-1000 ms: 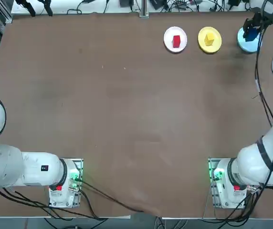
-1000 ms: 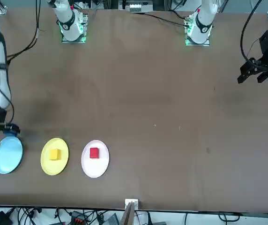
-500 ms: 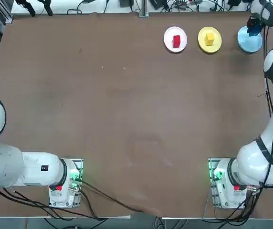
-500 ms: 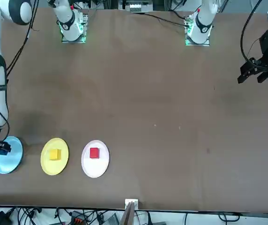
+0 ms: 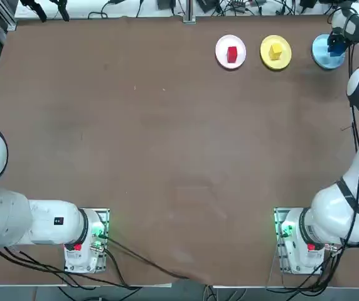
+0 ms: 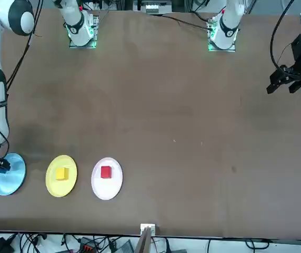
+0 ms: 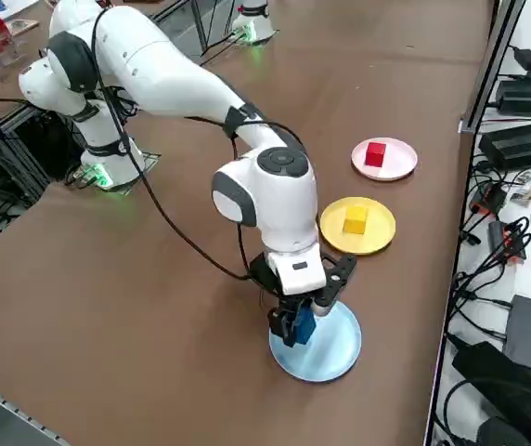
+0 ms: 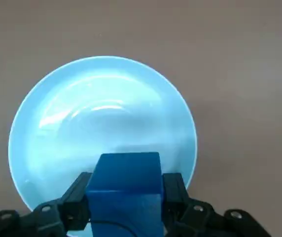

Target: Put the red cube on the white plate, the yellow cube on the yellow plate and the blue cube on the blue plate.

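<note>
My right gripper is shut on the blue cube and hangs just above the near edge of the light blue plate. The wrist view shows the blue cube clamped between both fingers over the blue plate. From overhead, the gripper with the cube sits over the blue plate at the far right. The red cube lies on the white plate. The yellow cube lies on the yellow plate. In the front view the three plates line up: blue, yellow, white.
The three plates stand in a row near the table's far edge, beyond which cables and power bricks lie. The parked left arm stays at the near left. Bare brown tabletop fills the middle.
The right gripper with the blue cube moved from the plate's near side to over the blue plate and has lowered slightly. The other cubes and plates have not moved.
</note>
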Controlling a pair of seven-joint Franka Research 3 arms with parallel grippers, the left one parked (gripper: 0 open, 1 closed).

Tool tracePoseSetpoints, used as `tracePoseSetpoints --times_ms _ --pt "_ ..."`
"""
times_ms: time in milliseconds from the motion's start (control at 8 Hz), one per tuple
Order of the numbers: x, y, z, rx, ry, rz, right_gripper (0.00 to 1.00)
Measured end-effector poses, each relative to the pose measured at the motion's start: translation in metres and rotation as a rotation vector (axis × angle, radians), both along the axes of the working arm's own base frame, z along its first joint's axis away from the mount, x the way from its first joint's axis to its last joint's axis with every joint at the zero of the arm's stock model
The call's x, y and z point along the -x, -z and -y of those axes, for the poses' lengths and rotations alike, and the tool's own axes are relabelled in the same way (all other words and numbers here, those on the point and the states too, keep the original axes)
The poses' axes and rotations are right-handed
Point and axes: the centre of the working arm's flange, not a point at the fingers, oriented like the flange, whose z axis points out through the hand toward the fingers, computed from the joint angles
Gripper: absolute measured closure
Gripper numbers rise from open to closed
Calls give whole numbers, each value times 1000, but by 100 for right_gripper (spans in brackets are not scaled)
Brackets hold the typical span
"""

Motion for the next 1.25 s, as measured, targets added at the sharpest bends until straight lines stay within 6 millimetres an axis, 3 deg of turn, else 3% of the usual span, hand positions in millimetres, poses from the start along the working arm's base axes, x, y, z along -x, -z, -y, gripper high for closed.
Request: tracePoseSetpoints --times_ms 375,625,1000,1250 --pt "-5 3 -5 -24 9 44 24" --pt "-8 5 -6 -13 2 75 1" --pt "-9 3 -6 -10 -1 85 0" --pt "-12 -9 -10 -12 -4 80 0"
